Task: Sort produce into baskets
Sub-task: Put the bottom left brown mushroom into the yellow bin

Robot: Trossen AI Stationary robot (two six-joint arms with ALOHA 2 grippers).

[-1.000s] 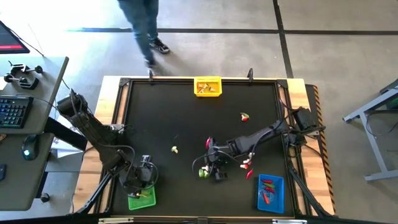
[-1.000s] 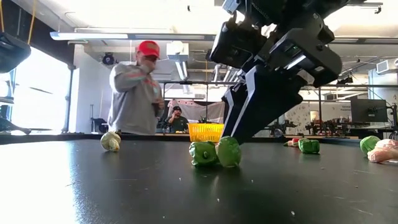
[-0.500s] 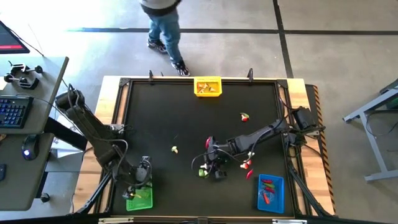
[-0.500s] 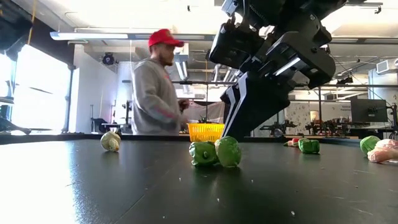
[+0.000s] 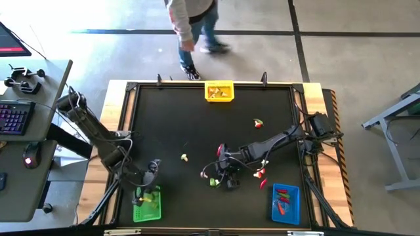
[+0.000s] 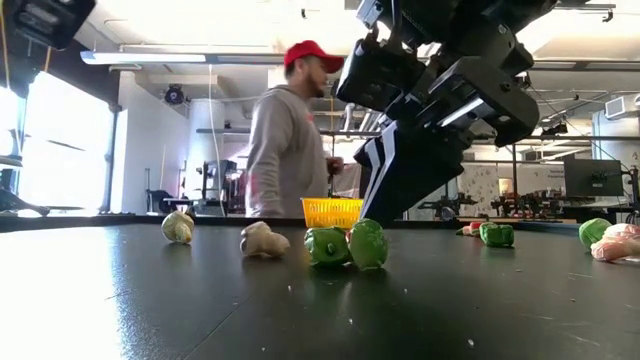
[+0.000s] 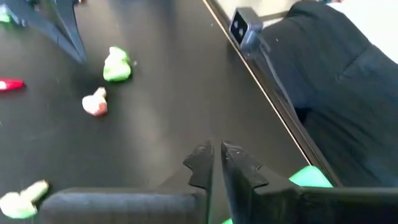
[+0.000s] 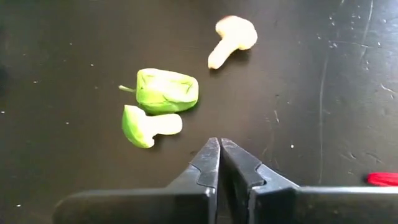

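Left gripper (image 7: pixel 217 163) jaws closed and empty, over black table (image 7: pixel 161 93), green piece (image 7: pixel 116 65), pinkish piece (image 7: pixel 95 103) beyond

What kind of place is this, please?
Probably a robotics lab or workshop: the black table stands on a bare concrete floor, a desk with a keyboard is beside it, and workbenches with equipment fill the room behind.

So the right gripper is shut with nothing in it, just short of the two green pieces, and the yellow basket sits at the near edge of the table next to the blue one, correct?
Not quite. In the high view the yellow basket sits at the far edge of the table, well apart from the blue basket at the near edge. The rest holds: the right gripper is shut and empty, just short of the two green pieces.
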